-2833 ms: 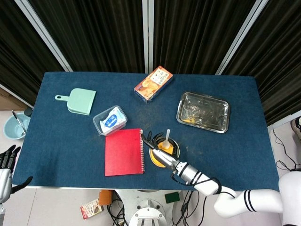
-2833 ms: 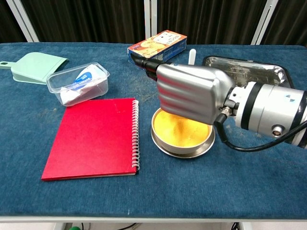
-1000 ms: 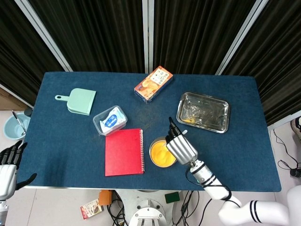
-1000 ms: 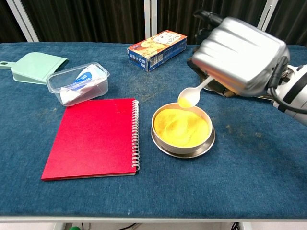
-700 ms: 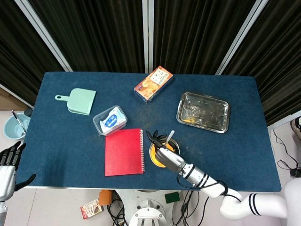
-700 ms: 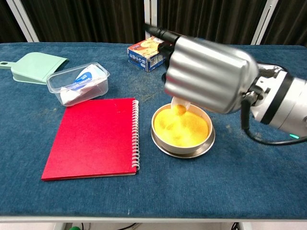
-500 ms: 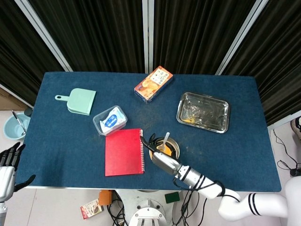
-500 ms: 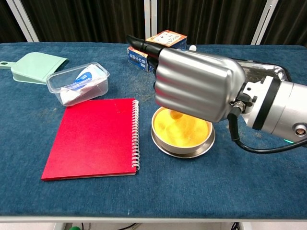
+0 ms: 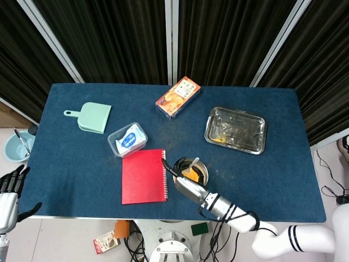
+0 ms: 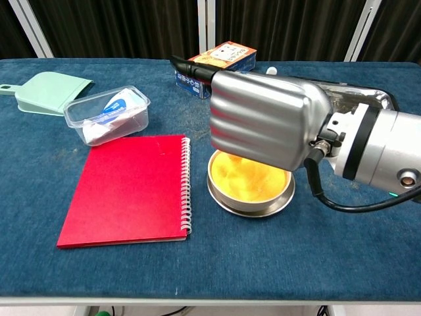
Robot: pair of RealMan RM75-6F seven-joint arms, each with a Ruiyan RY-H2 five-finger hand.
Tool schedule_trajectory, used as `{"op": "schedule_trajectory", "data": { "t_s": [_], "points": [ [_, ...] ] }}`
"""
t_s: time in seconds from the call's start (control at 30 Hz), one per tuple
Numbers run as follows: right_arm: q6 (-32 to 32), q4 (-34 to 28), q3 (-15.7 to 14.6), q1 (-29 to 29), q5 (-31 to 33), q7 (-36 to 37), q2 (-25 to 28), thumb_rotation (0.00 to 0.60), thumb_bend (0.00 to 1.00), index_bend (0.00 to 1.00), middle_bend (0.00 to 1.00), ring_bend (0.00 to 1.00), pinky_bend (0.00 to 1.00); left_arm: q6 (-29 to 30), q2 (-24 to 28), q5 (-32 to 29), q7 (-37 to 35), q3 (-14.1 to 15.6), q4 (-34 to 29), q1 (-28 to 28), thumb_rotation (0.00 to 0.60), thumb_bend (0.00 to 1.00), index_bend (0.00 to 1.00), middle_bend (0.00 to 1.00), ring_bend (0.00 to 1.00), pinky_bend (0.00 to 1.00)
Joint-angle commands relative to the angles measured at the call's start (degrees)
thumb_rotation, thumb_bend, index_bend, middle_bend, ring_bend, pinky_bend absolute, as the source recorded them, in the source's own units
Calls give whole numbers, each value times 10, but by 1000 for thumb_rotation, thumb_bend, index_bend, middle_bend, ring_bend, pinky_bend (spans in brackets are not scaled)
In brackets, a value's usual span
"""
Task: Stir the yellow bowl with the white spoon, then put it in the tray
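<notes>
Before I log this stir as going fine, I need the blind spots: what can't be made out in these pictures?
- White spoon: chest view, hidden behind the right hand; head view shows only its handle, bowl end hidden.
- Right hand's grip: fingers only partly seen in both views.
- Yellow bowl: far half covered by the hand, chest view.
- Tray contents: too small, head view.
- Left hand: cut off at the head view's edge.

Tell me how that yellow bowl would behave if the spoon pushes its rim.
The yellow bowl looks low and wide, so it would probably slide rather than tip. The blue table cloth seems fuzzy, likely adding grip. Its yellow filling may slosh.
</notes>
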Motion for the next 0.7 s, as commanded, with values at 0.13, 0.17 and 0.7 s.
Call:
{"op": "schedule_trajectory", "data": {
  "t_s": [0.13, 0.17, 0.7],
  "points": [
    [0, -2, -1, 6, 2, 4, 3, 600, 487, 885, 593, 420, 0, -3, 0, 0, 2, 0, -1, -2, 600, 115, 70, 52, 80, 120],
    [0, -2, -1, 7, 2, 5, 4, 600, 488, 885, 593, 419, 0, -3, 0, -1, 3, 0, -2, -2, 600, 115, 70, 52, 80, 120],
    [-5, -42, -20, 20, 42, -49, 34, 600, 487, 888, 594, 421, 0, -2, 1, 0, 8, 0, -5, -2, 600, 115, 70, 52, 80, 120]
  ]
}}
